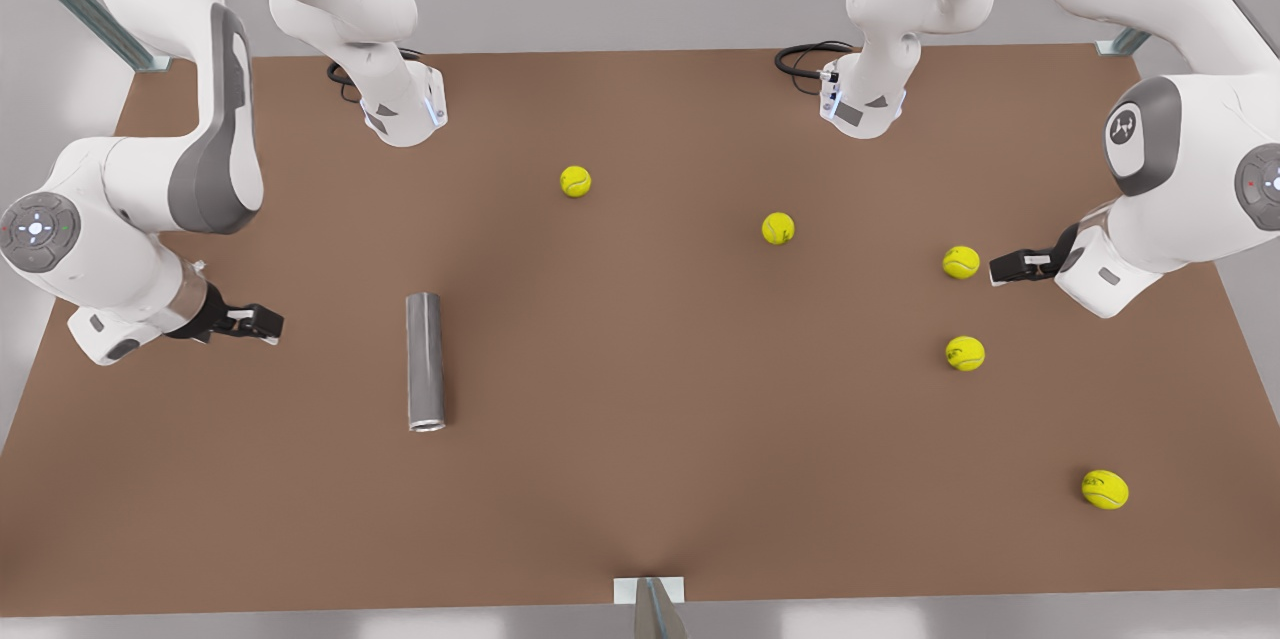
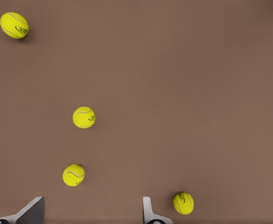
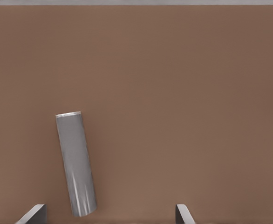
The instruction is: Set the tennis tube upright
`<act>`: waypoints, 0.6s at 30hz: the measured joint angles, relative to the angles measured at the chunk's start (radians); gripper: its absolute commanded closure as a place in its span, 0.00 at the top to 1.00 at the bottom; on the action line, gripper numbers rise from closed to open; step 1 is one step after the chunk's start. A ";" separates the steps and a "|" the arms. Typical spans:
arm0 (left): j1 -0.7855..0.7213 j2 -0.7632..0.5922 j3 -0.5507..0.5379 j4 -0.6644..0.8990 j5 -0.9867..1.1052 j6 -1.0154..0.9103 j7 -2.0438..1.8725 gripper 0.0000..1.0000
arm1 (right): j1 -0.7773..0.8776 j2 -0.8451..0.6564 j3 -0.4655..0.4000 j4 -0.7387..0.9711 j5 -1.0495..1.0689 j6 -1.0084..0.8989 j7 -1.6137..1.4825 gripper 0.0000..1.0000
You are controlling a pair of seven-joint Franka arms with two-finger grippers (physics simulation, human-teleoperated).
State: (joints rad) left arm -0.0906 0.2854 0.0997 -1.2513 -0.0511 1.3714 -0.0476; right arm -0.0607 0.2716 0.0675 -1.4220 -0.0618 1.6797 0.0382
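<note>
Tennis tube (image 1: 425,361) lying flat on table (image 1: 640,479), front view's left, untouched. Right gripper (image 1: 255,322) hovering beside it, fingers spread. Left gripper (image 1: 1015,266) idling among balls, spread. You're still needing full grasp-and-stand.

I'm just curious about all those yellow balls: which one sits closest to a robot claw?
The tennis ball right beside the left gripper, on the front view's right; it nearly touches the fingertips, while the other four balls lie clearly farther off.

Tube (image 1: 425,361) is lying flat on the table (image 1: 650,479), near the right gripper (image 1: 272,323) but clear of it. Left gripper (image 1: 1000,269) hangs just beside one ball (image 1: 961,262), with another ball (image 1: 965,353) near it.
</note>
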 measured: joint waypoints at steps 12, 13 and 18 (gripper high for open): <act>0.001 0.012 -0.003 0.000 -0.001 0.001 0.000 1.00 | 0.142 0.080 0.015 -0.343 -0.003 0.304 0.161 1.00; 0.001 0.014 -0.006 0.001 -0.001 0.003 0.000 1.00 | 0.139 0.081 0.015 -0.370 -0.003 0.332 0.161 1.00; 0.002 0.015 -0.008 0.000 -0.002 0.003 0.000 1.00 | 0.165 0.122 0.046 -0.368 0.019 0.337 0.169 1.00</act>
State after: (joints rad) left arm -0.0888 0.3007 0.0922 -1.2517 -0.0533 1.3744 -0.0476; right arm 0.1041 0.3937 0.1135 -1.7896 -0.0430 2.0170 0.2070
